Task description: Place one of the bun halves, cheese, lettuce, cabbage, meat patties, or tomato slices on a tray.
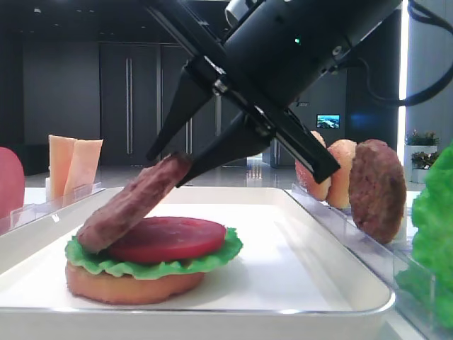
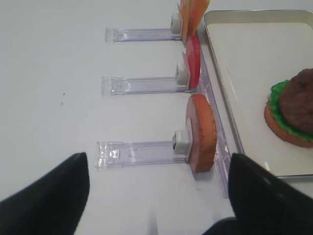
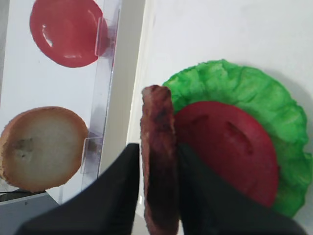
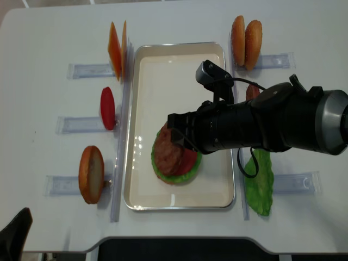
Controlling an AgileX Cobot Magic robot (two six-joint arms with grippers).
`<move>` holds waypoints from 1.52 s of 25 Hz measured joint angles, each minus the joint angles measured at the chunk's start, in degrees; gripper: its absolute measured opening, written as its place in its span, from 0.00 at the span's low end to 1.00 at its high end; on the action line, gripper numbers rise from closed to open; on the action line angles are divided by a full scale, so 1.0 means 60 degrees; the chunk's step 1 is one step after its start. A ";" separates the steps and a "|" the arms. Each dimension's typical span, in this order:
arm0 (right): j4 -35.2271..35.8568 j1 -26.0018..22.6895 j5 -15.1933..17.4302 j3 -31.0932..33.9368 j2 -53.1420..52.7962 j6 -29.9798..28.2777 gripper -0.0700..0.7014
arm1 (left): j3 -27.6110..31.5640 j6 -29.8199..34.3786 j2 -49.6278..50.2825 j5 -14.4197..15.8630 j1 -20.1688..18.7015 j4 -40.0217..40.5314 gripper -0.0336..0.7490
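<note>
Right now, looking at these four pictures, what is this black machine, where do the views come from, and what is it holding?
It is a two-armed robot building a toy burger. Two cameras watch from outside, one low beside the white rectangular tray, one overhead; two sit on the wrists. The right arm's black fingers pinch a rough dark-brown meat patty, tilted onto a smooth red tomato slice, frilly green lettuce leaf and golden bun half. Spare pieces stand in clear holders either side. The left arm's fingers are open, empty.

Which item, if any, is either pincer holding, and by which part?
The right pincer holds a meat patty by its upper edge, one finger on each flat face; its lower edge rests on the tomato slice. The left pincer holds nothing.
</note>
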 joint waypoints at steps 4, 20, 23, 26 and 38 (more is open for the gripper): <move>-0.0098 0.0000 -0.0069 0.0000 0.0000 0.0000 0.44 | 0.0000 0.0000 0.0000 0.0000 0.0000 0.0000 0.93; -0.0590 0.0000 -0.0395 0.0000 0.0000 0.0000 0.76 | 0.0000 0.0000 0.0000 0.0000 0.0000 0.0000 0.93; -0.0645 0.0000 -0.0531 0.0000 0.0000 0.0000 0.76 | 0.0000 0.0000 0.0000 0.0000 0.0000 0.0000 0.93; -0.0829 0.0000 -0.0648 0.0000 -0.0084 0.0000 0.76 | 0.0000 0.0000 0.0000 0.0000 0.0000 0.0000 0.93; -0.1860 -0.0147 -0.0558 0.0000 -0.0243 0.0180 0.76 | 0.0000 0.0000 0.0000 0.0000 0.0000 0.0000 0.93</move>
